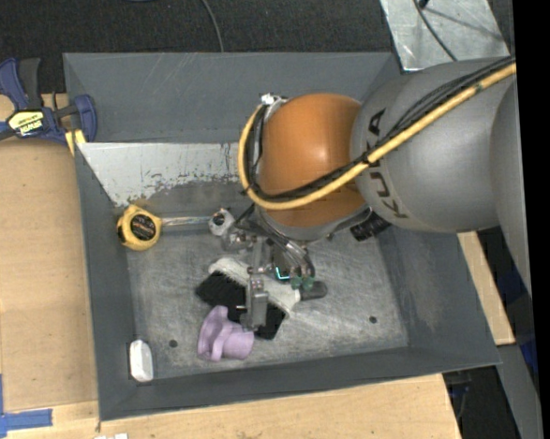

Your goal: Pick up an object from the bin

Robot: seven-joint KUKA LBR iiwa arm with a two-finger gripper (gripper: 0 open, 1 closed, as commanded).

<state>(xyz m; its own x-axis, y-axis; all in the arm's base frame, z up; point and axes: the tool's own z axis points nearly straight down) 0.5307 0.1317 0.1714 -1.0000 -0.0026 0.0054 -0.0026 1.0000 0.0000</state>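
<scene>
White piece (140, 360): near-left corner of the bin (107, 301), too small to identify.
Lavender plastic lump (223, 337): near-centre floor, touching the black item.
Black-and-white item (219, 285): mid-floor, partly hidden.
End effector (259, 304): low over it, grip unreadable.
Yellow tape measure (138, 226): far left.

Grey arm (440, 155) in from right, orange wrist cover (308, 151), tool (259, 304) pointing down

The bin (112, 300) is grey; tape measure (137, 227) yellow; moulded piece (222, 337) lilac; soft item (222, 290) black-and-white; small block (140, 360) white.
</scene>
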